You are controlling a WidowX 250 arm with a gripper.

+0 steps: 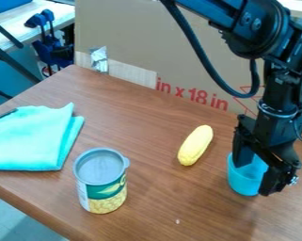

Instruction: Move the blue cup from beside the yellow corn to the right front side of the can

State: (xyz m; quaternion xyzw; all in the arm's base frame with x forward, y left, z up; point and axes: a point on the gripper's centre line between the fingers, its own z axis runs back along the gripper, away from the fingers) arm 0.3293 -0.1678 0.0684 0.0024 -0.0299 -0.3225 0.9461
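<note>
Blue plastic cup (242, 182) sits at my black two-finger gripper (253, 178), fingers apart, near a yellow toy corncob (195, 145) on a brown wooden table (165, 197).

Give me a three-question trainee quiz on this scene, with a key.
1. Order these from left to right in the view: yellow toy, cup, cloth, can.

2. What is the gripper at?
A. The can
B. The cloth
C. The cup

3. True or false: the can lies on its side.

Key: 1. cloth, can, yellow toy, cup; 2. C; 3. false, it stands upright.
</note>
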